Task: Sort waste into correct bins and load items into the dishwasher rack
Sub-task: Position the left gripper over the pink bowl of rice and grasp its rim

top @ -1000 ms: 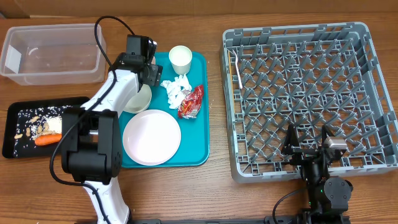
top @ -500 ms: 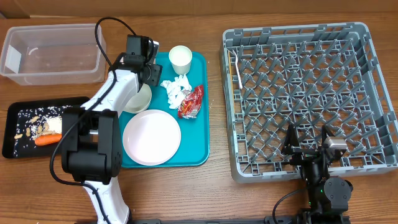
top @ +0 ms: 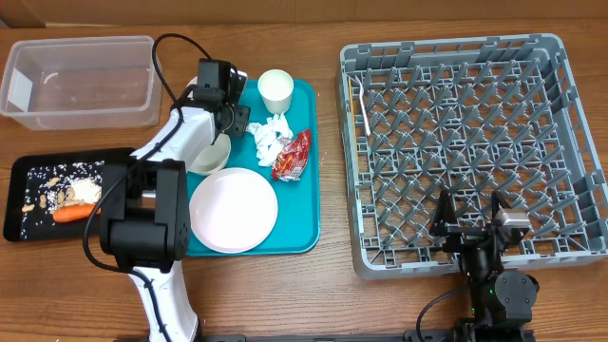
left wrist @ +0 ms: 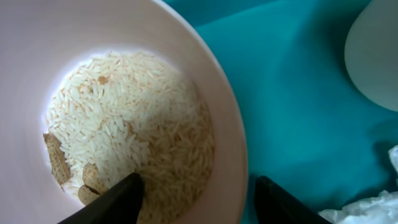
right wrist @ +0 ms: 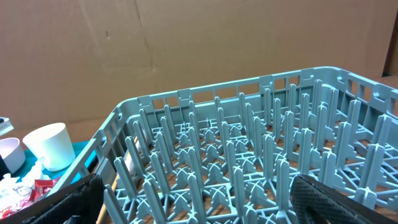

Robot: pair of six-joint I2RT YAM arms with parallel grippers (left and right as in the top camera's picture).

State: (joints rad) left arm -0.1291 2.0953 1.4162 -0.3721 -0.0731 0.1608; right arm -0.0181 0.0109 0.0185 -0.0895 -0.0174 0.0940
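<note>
Well, the plate (top: 233, 209) is waiting outside the rack (top: 446, 46). Left gripper (left wrist: 199, 190) is gaping astride the bowl (left wrist: 211, 81) rim, right gripper (right wrist: 199, 205) gaping idle.

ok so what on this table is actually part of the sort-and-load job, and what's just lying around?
Job: carrot stick, loose rice and nuts, tissue, red wrapper; black tray, clear tub; plate, bowl of rice, cup; dishwasher rack.
Lying about: teal tray under the dishes, thin utensil in the rack.
</note>
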